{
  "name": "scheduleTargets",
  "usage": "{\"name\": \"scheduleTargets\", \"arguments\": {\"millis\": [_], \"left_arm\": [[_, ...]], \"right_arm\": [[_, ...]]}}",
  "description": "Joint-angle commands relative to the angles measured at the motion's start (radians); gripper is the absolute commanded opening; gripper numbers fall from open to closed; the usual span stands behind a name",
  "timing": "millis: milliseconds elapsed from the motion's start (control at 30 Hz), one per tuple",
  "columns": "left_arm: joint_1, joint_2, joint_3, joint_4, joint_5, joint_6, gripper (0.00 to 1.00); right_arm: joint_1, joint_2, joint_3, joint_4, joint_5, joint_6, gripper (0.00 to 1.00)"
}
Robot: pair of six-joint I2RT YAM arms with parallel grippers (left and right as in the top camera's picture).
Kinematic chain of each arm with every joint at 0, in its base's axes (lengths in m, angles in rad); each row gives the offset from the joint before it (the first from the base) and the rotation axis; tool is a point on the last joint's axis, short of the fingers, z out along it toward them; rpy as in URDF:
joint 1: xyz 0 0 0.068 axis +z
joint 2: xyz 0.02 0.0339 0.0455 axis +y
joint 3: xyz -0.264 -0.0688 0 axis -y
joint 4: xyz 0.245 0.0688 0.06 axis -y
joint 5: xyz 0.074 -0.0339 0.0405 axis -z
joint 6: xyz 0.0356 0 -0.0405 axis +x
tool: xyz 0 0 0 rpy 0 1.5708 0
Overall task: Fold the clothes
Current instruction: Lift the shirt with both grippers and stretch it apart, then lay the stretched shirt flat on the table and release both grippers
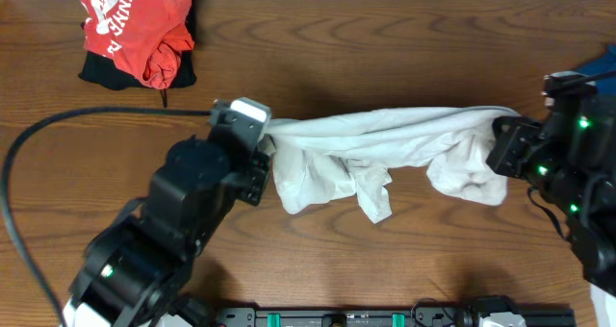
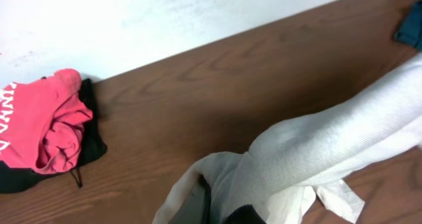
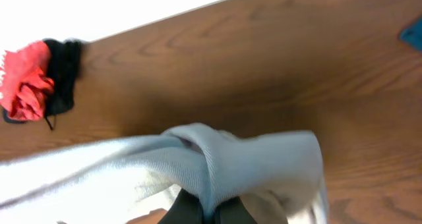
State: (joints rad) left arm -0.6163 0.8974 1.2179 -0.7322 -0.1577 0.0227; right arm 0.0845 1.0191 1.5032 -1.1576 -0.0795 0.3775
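Camera overhead: beige shirt [image 1: 385, 139] stretches in a bunched band across the middle of the table [image 1: 385, 38], between left gripper [image 1: 264, 135] and right gripper [image 1: 502, 146], each clamped on one end. Bare wood lies open behind it, with the red garment [image 1: 130, 24] at the far left corner.

Left wrist: fingers closed on cloth, shirt running rightward off frame.

Right wrist: jaws pinch a fold, and the blue cloth [image 3: 412, 34] sits at the right edge.

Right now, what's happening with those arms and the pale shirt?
Left pincer shut on one end of shirt. Right pincer shut on the other. Shirt strung between them, bunched, unfolded. Red garment in far corner, not in the way.
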Motion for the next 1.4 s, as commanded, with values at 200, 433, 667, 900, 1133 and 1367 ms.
{"name": "scheduleTargets", "arguments": {"millis": [200,433,667,900,1133,1367], "left_arm": [[0.003,-0.069,0.131,-0.072,-0.020,-0.048,0.06],[0.003,-0.069,0.279,-0.162,-0.057,-0.048,0.06],[0.003,-0.069,0.347,-0.204,-0.061,-0.082,0.06],[0.003,-0.023,0.347,-0.236,-0.090,-0.138,0.06],[0.004,0.114,0.347,-0.227,-0.248,-0.159,0.06],[0.006,0.383,0.347,-0.099,-0.388,-0.158,0.06]], "right_arm": [[0.008,-0.013,0.187,-0.087,0.024,-0.011,0.01],[0.008,-0.013,0.256,-0.104,0.019,-0.008,0.01],[0.008,-0.013,0.292,-0.107,-0.040,0.023,0.02],[0.008,0.015,0.292,-0.110,-0.045,0.072,0.01],[0.008,0.106,0.292,-0.091,0.016,0.102,0.01],[0.007,0.285,0.292,-0.014,0.085,0.126,0.01]]}}
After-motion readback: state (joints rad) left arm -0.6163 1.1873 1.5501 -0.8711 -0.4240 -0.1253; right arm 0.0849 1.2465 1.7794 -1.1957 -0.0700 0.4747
